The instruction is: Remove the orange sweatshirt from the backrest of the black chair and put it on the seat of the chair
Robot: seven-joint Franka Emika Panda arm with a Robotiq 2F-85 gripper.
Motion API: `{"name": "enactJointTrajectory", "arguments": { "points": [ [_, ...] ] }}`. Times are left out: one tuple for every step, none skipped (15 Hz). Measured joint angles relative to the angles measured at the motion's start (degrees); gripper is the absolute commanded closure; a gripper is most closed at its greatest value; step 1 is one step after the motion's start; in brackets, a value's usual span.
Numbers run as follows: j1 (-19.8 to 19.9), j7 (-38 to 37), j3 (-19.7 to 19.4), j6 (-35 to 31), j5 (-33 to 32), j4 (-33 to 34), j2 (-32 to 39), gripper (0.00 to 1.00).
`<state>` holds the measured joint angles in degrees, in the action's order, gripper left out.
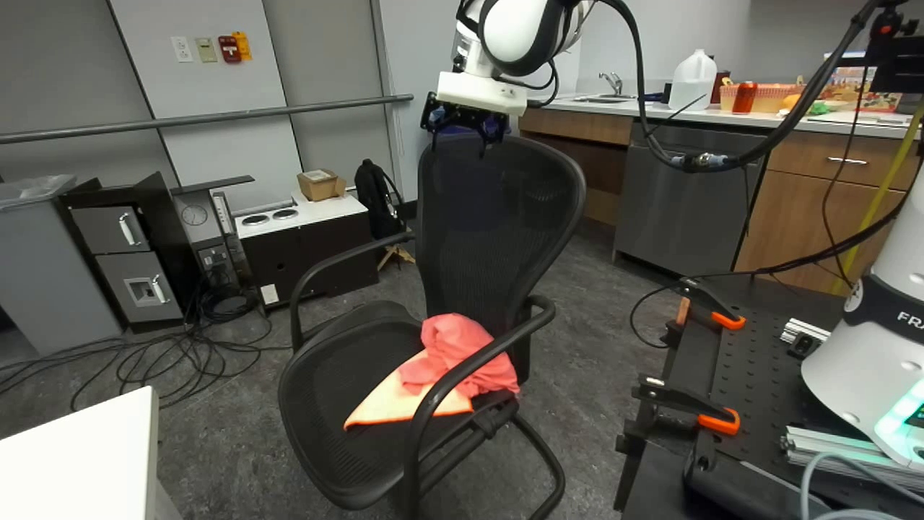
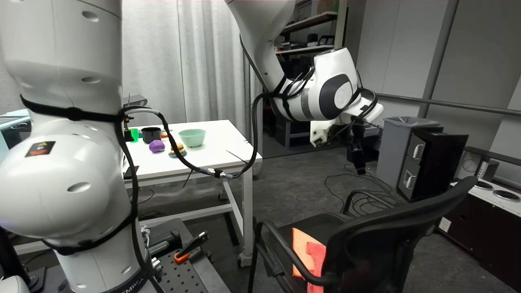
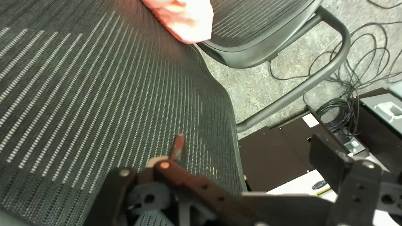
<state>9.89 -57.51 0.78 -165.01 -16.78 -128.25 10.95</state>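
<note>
Two fingers [image 3: 328, 160] are standing wide apart in your wrist view, so you are working with a spread pincer [image 3: 248, 140]. In an exterior view you are seeing the orange sweatshirt [image 1: 469, 354] lying bunched on the seat [image 1: 346, 368] of the black chair [image 1: 455, 285], its coral bulk sitting at the foot of the backrest [image 1: 498, 213] and its paler part reaching toward eight o'clock. There your pincer is hanging by the backrest's top edge, twelve o'clock from the sweatshirt and well apart from it; whether the fingers are touching the backrest, you are not seeing clearly. In your wrist view the sweatshirt is showing at twelve o'clock. In an exterior view an armrest [image 2: 287, 252] is crossing in front of the sweatshirt, and a white surface [image 2: 217, 150] at ten o'clock from the chair is carrying a green bowl [image 2: 192, 138], with a black cup [image 2: 151, 135] standing at its nine o'clock and a purple thing [image 2: 156, 146] lying between eight and nine.
</note>
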Motion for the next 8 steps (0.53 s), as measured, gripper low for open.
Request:
{"name": "enactJointTrajectory", "arguments": {
  "points": [
    [0.0, 0.0, 0.0, -0.1, 0.0, 0.0, 0.3, 0.0],
    [0.0, 0.0, 0.0, -0.1, 0.0, 0.0, 0.6, 0.0],
    [0.0, 0.0, 0.0, -0.1, 0.0, 0.0, 0.8, 0.0],
    [0.0, 0.0, 0.0, -0.1, 0.0, 0.0, 0.9, 0.0],
    [0.0, 0.0, 0.0, -0.1, 0.0, 0.0, 1.0, 0.0],
    [0.0, 0.0, 0.0, -0.1, 0.0, 0.0, 1.0, 0.0],
    [0.0, 0.0, 0.0, -0.1, 0.0, 0.0, 1.0, 0.0],
    [0.0, 0.0, 0.0, -0.1, 0.0, 0.0, 1.0, 0.0]
  ]
}}
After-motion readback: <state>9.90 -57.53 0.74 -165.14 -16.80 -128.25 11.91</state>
